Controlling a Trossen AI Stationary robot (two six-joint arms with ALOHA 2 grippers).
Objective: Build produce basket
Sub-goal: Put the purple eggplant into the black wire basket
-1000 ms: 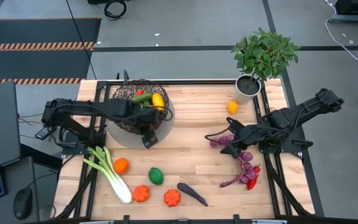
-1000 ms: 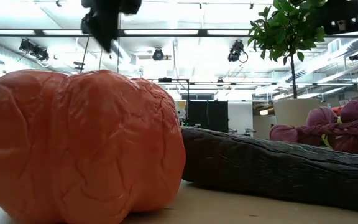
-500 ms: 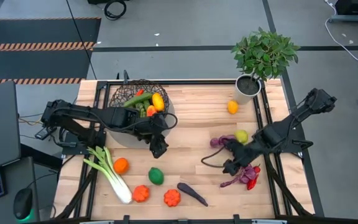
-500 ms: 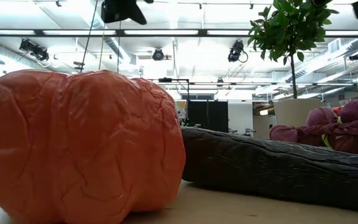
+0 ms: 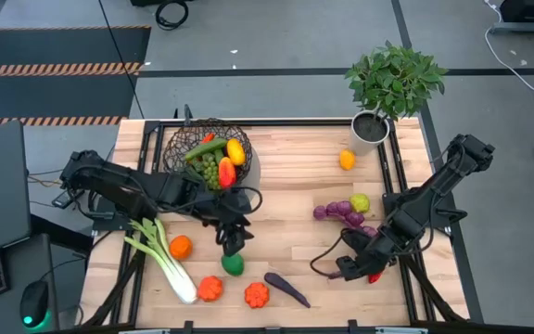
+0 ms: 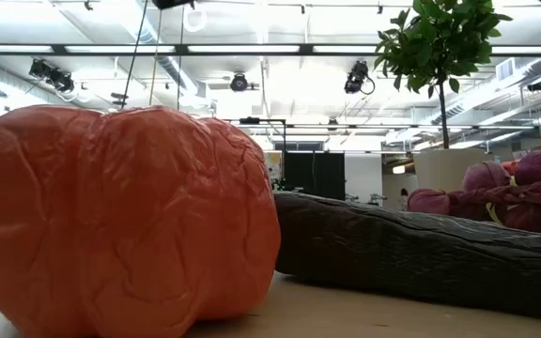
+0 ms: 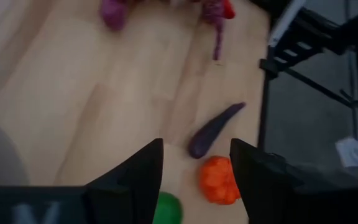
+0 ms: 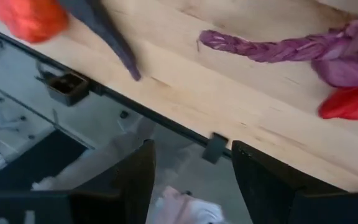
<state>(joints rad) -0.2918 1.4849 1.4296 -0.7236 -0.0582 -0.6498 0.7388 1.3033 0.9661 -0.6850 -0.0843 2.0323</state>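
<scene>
Left wrist view, left tool [image 7: 194, 171] open, empty

- The round dark wire-mesh basket [image 5: 208, 154] sits at the far left of the tabletop, holding green grapes, a cucumber, a yellow piece and a red one.
- Along the near edge lie a white-and-green leek [image 5: 162, 257], an orange [image 5: 181, 247], a green lime [image 5: 233, 264], two orange pumpkins [image 5: 256, 295] and a dark purple aubergine [image 5: 286, 289].
- At the right lie a braid of purple onions [image 5: 339, 211], a yellow-green fruit [image 5: 360, 202], a red chilli [image 5: 375, 275] and a lemon [image 5: 347, 160].
</scene>
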